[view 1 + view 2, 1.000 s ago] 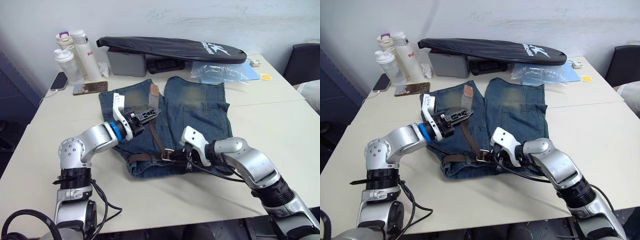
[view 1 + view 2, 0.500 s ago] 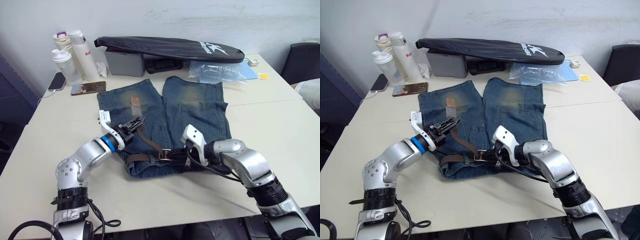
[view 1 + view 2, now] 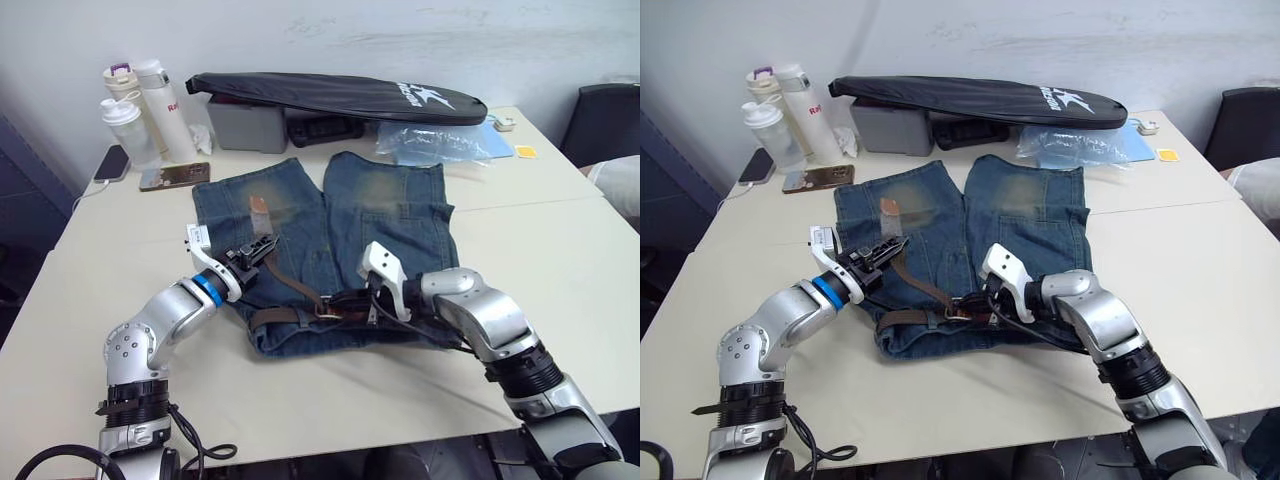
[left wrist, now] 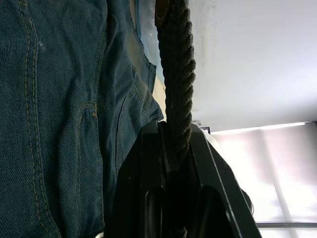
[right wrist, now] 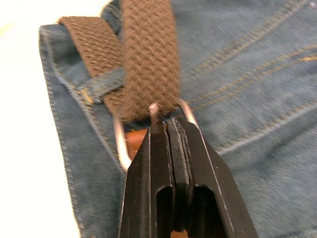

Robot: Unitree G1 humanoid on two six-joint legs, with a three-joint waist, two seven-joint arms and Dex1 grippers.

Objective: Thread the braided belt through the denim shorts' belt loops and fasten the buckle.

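While the right gripper (image 5: 171, 124) clamps the buckle (image 5: 148, 131), the left gripper (image 3: 262, 250), gripping the braided belt (image 4: 177, 69), should pull steadily.

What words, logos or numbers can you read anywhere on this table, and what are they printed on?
White logo on the long black bag: lettering too small to read.
Red print on the white bottle: partly hidden, unreadable.
No readable text on the denim shorts or the braided belt.
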